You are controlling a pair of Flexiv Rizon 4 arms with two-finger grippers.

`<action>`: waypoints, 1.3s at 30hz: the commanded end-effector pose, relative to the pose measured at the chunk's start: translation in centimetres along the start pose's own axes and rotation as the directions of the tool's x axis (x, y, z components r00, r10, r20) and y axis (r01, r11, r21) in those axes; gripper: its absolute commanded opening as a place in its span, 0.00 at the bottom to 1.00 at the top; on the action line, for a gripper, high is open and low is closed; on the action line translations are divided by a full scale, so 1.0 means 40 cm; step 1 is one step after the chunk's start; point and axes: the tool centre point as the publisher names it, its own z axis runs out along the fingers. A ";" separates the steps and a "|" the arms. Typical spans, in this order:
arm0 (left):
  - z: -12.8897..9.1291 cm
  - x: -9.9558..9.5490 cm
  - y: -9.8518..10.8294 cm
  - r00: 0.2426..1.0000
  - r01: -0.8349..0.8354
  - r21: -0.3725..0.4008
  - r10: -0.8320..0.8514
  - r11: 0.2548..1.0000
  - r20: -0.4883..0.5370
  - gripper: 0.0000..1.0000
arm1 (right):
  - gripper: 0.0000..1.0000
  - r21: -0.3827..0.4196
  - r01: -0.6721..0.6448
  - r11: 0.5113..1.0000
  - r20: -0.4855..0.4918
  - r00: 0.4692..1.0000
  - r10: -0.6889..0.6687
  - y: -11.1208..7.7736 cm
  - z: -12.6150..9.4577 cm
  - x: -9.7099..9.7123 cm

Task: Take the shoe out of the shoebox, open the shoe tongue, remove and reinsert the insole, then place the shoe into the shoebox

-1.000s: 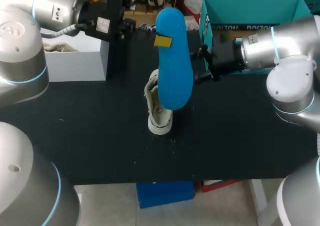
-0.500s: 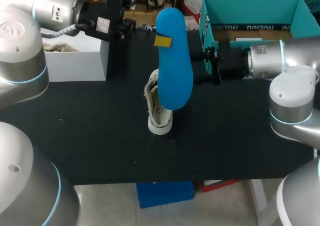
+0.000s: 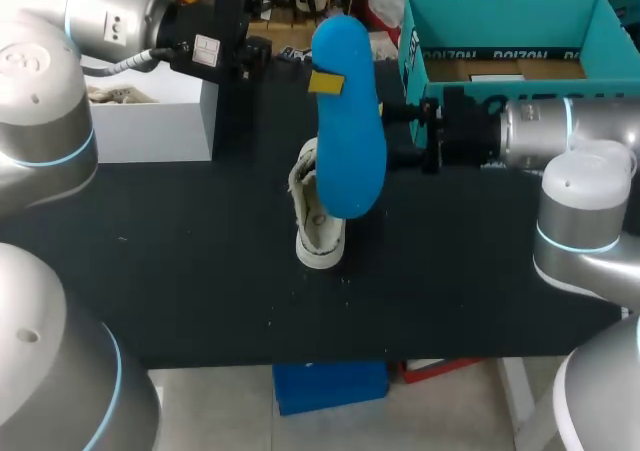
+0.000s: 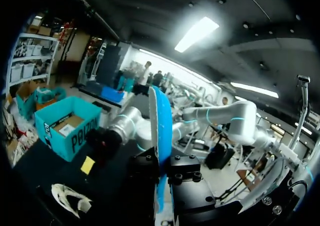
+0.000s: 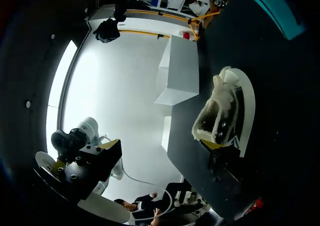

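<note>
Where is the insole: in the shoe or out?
Out: the left gripper holds the insole aloft, apart from the shoe.

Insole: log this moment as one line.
insole out of shoe, upright in left tool | shoe on table | shoebox open, shoe not inside | right tool beside insole

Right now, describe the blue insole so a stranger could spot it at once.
Find the black table; near its middle sits a white canvas shoe. Over it the left gripper holds up the bright blue foam insole, the only flat, foot-shaped thing.
</note>
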 end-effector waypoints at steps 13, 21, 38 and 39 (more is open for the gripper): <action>0.055 0.203 0.118 0.662 -0.726 -0.100 0.731 0.681 0.168 0.00 | 1.00 -0.003 0.000 1.000 0.000 1.000 0.000 -0.002 0.001 -0.001; 0.061 0.213 0.128 0.684 -0.709 -0.086 0.712 0.700 0.158 0.00 | 1.00 -0.003 0.000 1.000 0.000 1.000 0.000 -0.002 0.001 -0.001; 0.092 0.251 0.141 0.593 -0.778 -0.145 0.791 0.611 0.154 0.00 | 1.00 -0.003 0.000 1.000 0.000 1.000 0.000 -0.002 0.001 -0.001; 0.098 0.261 0.152 0.563 -0.795 -0.160 0.810 0.585 0.161 0.00 | 1.00 -0.003 0.000 1.000 0.000 1.000 0.000 -0.002 0.001 -0.001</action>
